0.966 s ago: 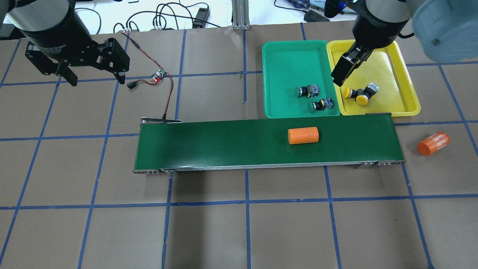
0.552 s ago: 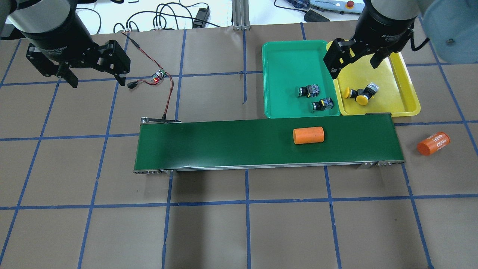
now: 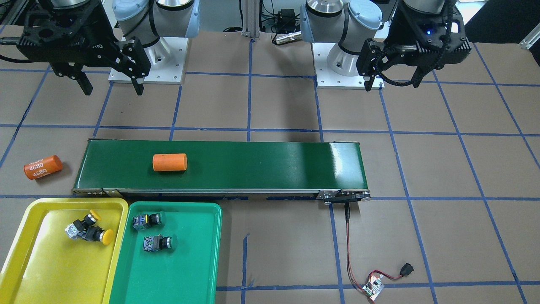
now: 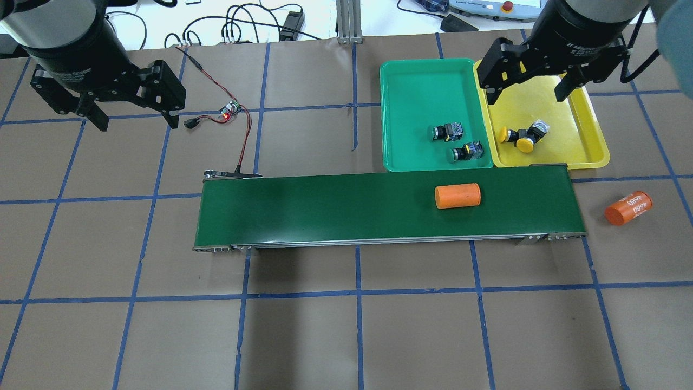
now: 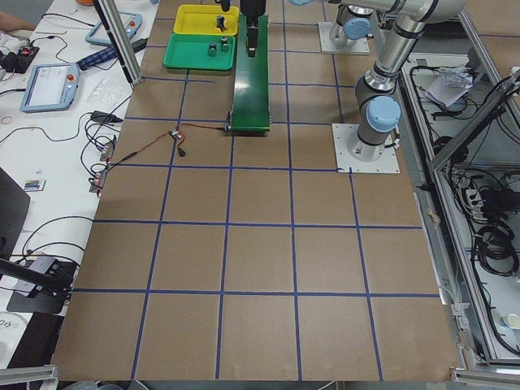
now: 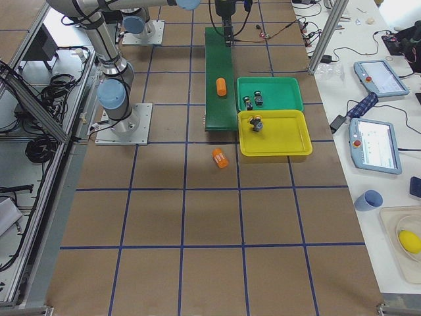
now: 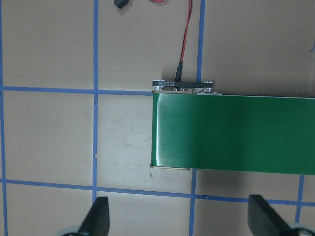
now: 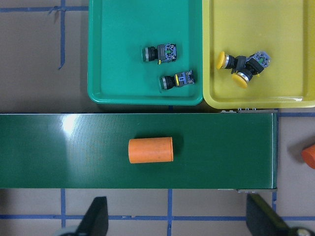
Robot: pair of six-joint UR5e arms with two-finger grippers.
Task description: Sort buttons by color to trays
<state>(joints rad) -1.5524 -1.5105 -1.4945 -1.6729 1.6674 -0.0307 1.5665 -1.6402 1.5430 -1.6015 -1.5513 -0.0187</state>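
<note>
Your right tool [image 8: 179,223], wide and empty, has the green buttons [image 8: 160,53] in the green tray [image 8: 113,59] at 12 o'clock and the yellow buttons [image 8: 241,77] in the yellow tray [image 8: 285,49] at 1 o'clock, beyond the belt [image 8: 59,152].

Two green buttons [image 4: 445,131] lie on their sides in the green tray [image 4: 417,81], and two yellow buttons [image 4: 524,143] lie touching each other in the yellow tray [image 4: 594,142] just beside it. The right gripper [image 4: 526,96] hangs wide open over the belt, and the left gripper [image 4: 135,122] hangs wide open too, far off over the brown table [image 4: 325,336] near a little board [image 4: 230,108] with a red light. One orange cylinder [image 4: 458,196] lies on the long dark green belt [image 4: 325,211] near the trays, and another orange cylinder [image 4: 628,208] lies on the table past the belt's end.
</note>
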